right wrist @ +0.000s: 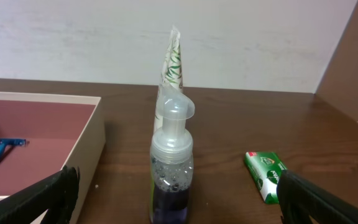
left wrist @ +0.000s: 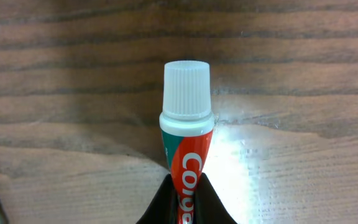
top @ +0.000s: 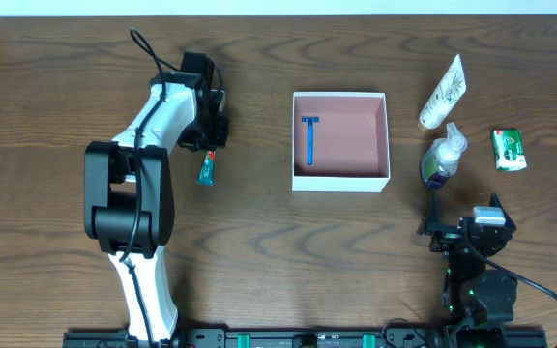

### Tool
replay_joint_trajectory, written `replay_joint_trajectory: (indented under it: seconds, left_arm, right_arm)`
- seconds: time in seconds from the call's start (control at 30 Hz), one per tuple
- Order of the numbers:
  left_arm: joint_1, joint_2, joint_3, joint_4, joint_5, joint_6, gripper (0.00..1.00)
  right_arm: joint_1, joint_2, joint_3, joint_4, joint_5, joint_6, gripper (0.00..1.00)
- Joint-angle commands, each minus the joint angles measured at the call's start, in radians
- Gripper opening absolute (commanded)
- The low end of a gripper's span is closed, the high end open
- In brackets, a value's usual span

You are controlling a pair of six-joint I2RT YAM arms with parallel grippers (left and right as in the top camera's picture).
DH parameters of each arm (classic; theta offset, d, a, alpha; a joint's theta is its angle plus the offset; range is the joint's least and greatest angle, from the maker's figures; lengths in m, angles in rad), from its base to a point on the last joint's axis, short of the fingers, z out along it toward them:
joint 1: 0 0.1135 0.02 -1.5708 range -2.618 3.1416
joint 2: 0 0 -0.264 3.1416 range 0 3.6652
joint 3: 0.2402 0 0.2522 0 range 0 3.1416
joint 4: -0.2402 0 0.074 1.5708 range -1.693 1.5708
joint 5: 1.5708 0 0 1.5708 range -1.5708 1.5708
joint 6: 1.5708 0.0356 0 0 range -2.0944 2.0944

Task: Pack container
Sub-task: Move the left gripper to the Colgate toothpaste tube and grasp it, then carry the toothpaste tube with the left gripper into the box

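Overall wood-grain table [top: 259,271], pale wall [right wrist: 260,43] behind, left pincer [left wrist: 186,194] gripping toothpaste [left wrist: 187,99]

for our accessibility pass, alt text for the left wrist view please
A red and teal toothpaste tube with a white ribbed cap is pinched between the black fingers of the left gripper at the bottom edge. Beneath it is a dark brown wooden table with a glare patch to the tube's right.
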Motion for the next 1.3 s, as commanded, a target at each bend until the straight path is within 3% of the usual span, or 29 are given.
replay_joint_trajectory:
  seconds: [0.0,0.23,0.47,0.73,0.9,1.27]
  left_arm:
    - [-0.008,-0.036,0.082,-0.028,-0.01,-0.018,0.06]
    - [-0.085,-0.183,0.23,-0.033,0.007,-0.109,0.06]
    - [-0.345,-0.264,0.254,0.004,0.023,-0.254,0.06]
    - [-0.547,-0.211,0.253,0.085,-0.168,-0.366,0.06]
    - [-0.568,-0.143,0.253,0.103,-0.275,-0.381,0.06]
    - [-0.513,-0.014,0.253,0.126,-0.274,-0.447,0.06]
  right_arm:
    - [0.015,-0.006,-0.002,-0.004,-0.001,-0.011,0.99]
    - [0.015,-0.006,-0.002,-0.004,-0.001,-0.011,0.99]
    - [0.015,-0.006,-0.002,-0.004,-0.001,-0.011,0.99]
    - [0.015,-0.006,-0.002,-0.004,-0.001,-0.011,0.99]
    - [0.015,-0.006,-0.002,-0.004,-0.001,-0.011,0.99]
    - [0.015,-0.006,-0.002,-0.004,-0.001,-0.011,0.99]
